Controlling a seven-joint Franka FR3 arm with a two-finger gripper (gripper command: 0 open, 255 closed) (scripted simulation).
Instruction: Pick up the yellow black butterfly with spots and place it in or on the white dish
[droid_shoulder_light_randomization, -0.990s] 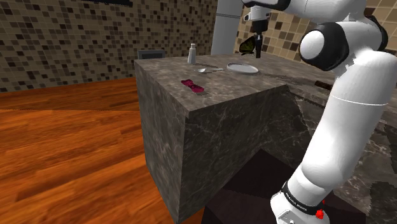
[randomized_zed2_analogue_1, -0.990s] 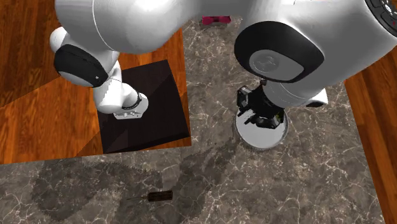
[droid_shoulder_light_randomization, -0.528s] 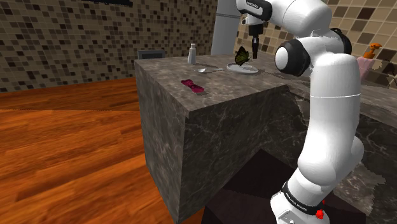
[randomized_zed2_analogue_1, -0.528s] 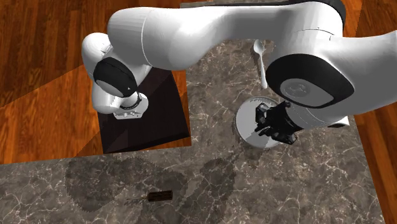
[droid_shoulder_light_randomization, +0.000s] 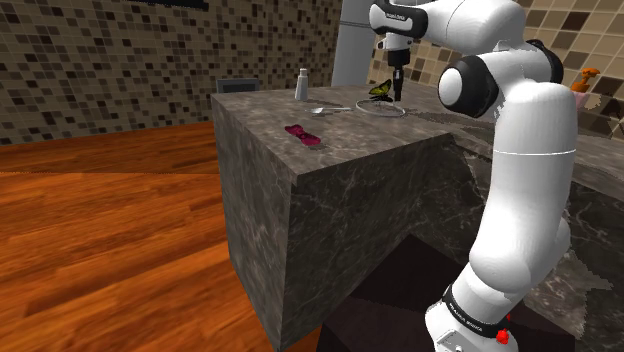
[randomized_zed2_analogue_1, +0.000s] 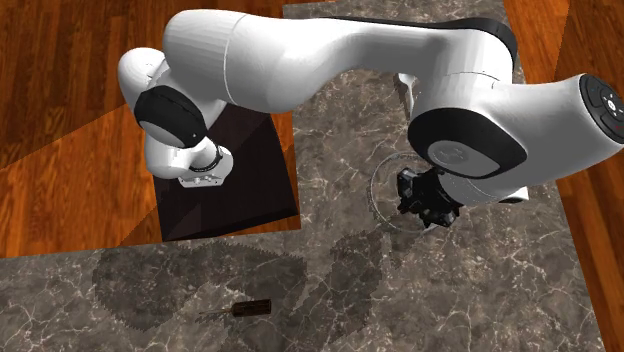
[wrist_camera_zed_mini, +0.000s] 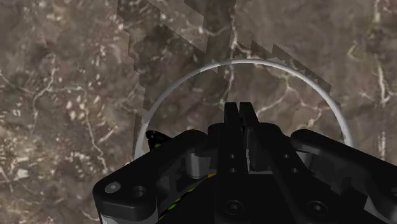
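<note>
One dish (droid_shoulder_light_randomization: 371, 107) is seen in the shoulder view as a thin pale rim on the far end of the marble counter (droid_shoulder_light_randomization: 330, 190). The yellow-black butterfly (droid_shoulder_light_randomization: 379, 90) is held low over it, wings tilted up; contact with the dish cannot be told. The gripper (droid_shoulder_light_randomization: 397, 95) is pointed down just beside the butterfly, on the view's right, touching it. A white bottle (droid_shoulder_light_randomization: 302, 84), a spoon (droid_shoulder_light_randomization: 330, 109) and a dark-red thing (droid_shoulder_light_randomization: 303, 136) are spread to the view's left, all but the spoon well apart from the dish.

Second exterior view: the dish rim (randomized_zed2_analogue_1: 376, 195) is partly covered by the arm, with the gripper (randomized_zed2_analogue_1: 428, 200) over its inside. A small dark thing (randomized_zed2_analogue_1: 252, 308) lies well apart on the counter.

Wrist view: the fingers (wrist_camera_zed_mini: 231, 116) are clenched to a bare slit, apparently on the butterfly's edge. A wing tip (wrist_camera_zed_mini: 154, 136) juts out beside the gripper body, inside the rim (wrist_camera_zed_mini: 191, 77).
</note>
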